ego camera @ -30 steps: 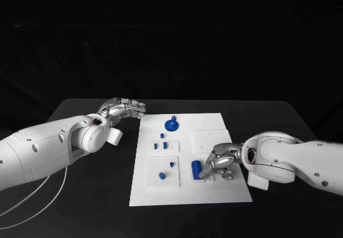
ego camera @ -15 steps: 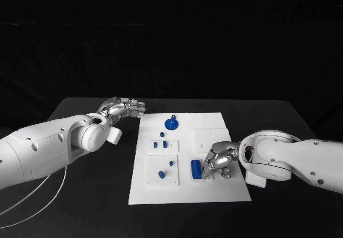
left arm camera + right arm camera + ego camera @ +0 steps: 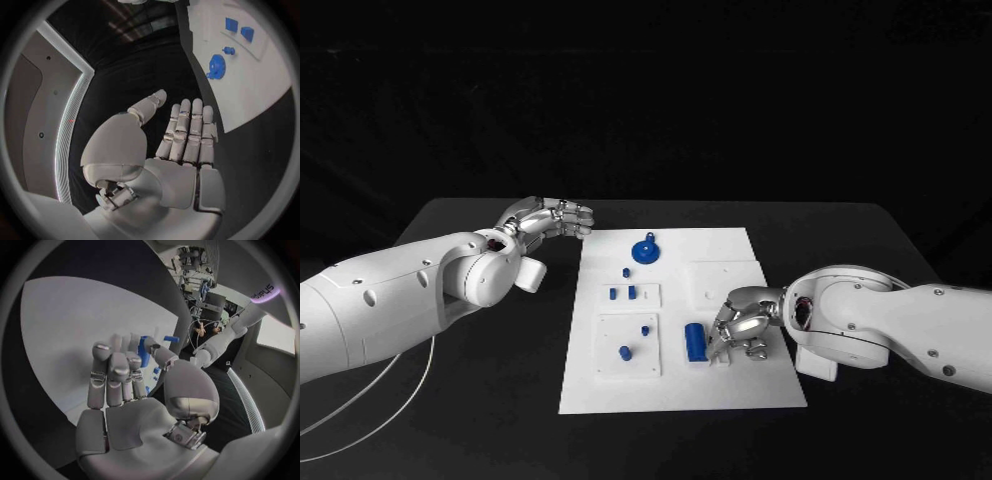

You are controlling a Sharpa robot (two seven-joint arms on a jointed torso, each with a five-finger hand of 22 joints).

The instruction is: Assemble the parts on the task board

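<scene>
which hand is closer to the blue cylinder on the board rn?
Right. The right hand is directly beside the blue cylinder over the task board. The left hand sits off the board's far left corner, well away.

Two bulky arms in glossy white shells, the left arm dotted with small dark screw holes and trailed by a thin white cable at the lower left of the frame. Each ends in a silver, segmented metal hand: left hand, right hand, with a rounded white wrist housing.
</scene>
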